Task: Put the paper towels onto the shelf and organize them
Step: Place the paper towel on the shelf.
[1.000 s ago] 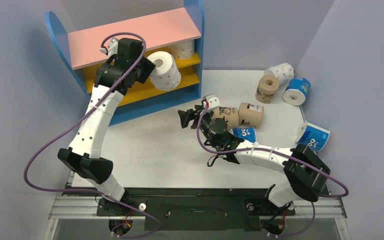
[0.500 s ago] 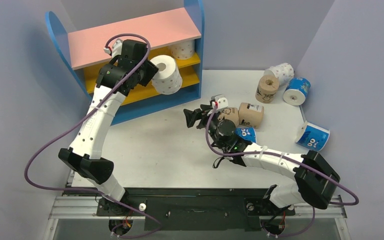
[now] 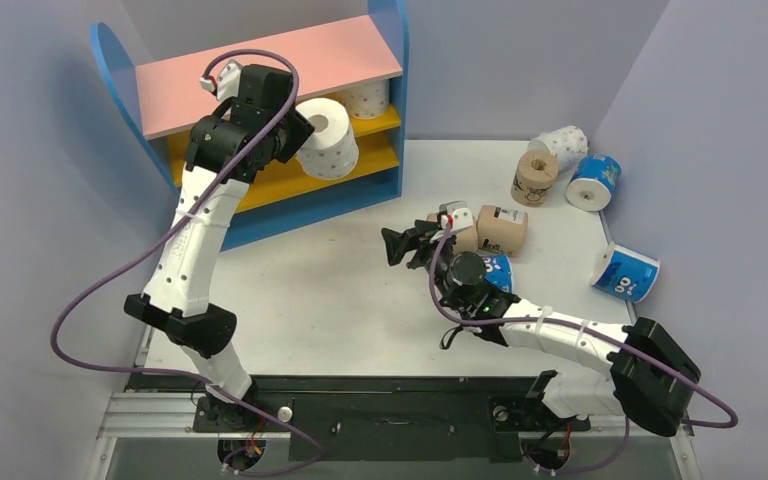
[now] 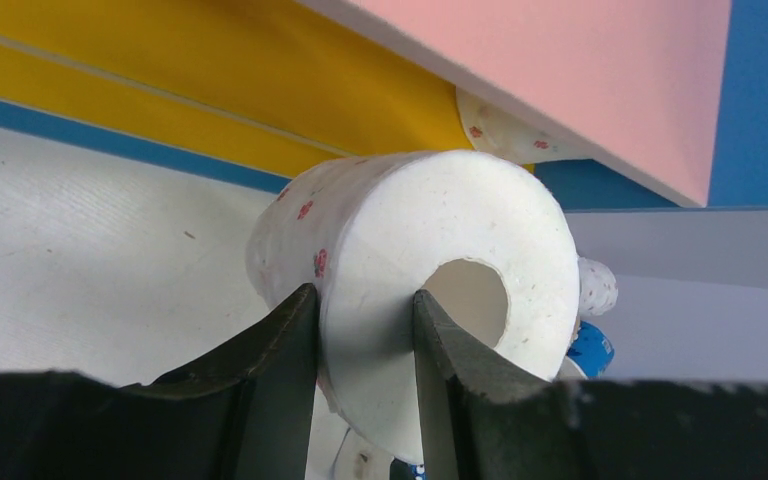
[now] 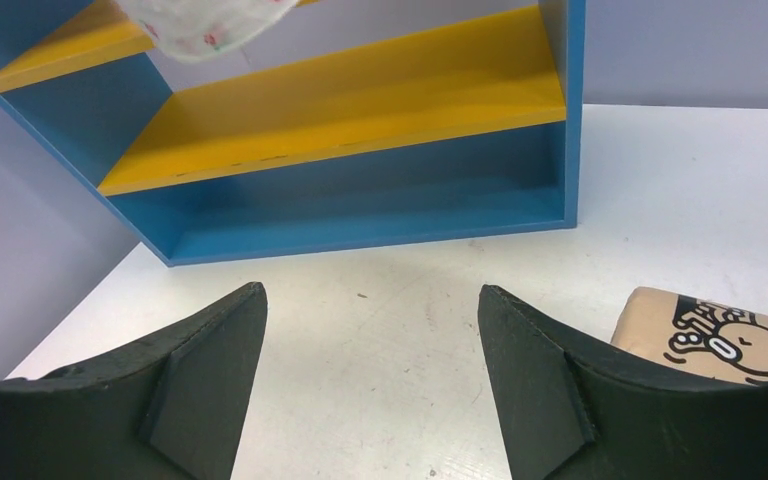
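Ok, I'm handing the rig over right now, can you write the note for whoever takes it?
Left pincer: shut on a dotted roll, one finger in its core, held at the shelf front.
Right pincer: open, empty, beside a tan roll.
Done: one shelved roll on the upper yellow board.
To do: shelve the held roll, then seven loose rolls on the table.

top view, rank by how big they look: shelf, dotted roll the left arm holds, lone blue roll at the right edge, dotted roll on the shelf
1. shelf
2. held dotted roll, though it hangs nearer the camera
3. blue roll
4. shelved dotted roll, half hidden inside the shelf, so unsure
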You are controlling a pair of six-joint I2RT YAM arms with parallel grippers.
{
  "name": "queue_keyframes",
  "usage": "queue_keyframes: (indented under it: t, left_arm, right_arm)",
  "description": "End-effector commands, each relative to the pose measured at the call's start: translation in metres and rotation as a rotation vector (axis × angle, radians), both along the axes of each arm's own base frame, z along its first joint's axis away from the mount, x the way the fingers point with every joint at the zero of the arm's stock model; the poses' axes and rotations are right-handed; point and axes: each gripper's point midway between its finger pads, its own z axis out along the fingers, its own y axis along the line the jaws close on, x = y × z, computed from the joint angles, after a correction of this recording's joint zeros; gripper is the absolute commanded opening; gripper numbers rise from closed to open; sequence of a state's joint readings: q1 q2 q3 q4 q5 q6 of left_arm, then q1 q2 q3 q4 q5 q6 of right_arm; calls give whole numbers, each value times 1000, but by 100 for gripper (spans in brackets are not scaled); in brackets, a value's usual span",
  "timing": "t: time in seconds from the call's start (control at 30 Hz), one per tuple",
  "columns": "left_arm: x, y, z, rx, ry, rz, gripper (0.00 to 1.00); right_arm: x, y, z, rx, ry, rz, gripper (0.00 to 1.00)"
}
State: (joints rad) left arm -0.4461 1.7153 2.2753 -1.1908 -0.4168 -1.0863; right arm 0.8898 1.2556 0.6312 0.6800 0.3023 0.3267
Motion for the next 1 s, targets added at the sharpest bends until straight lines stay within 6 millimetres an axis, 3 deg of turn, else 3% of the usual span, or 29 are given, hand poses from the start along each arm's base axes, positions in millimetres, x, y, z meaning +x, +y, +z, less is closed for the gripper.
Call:
queue_keyframes:
  t: [0.0,0.47,0.97]
  left_arm:
    - [0,9,21,14,-45,41,0]
    - [22,4,16,17,-49,50,0]
    - [39,19,33,6,-125,97,0]
  right_arm:
    - [-4,-11,17,59,-24,-20,72]
    - [-11,-26,16,49,-26,-43,72]
    - [-8,-32,12,45,-21,-67,72]
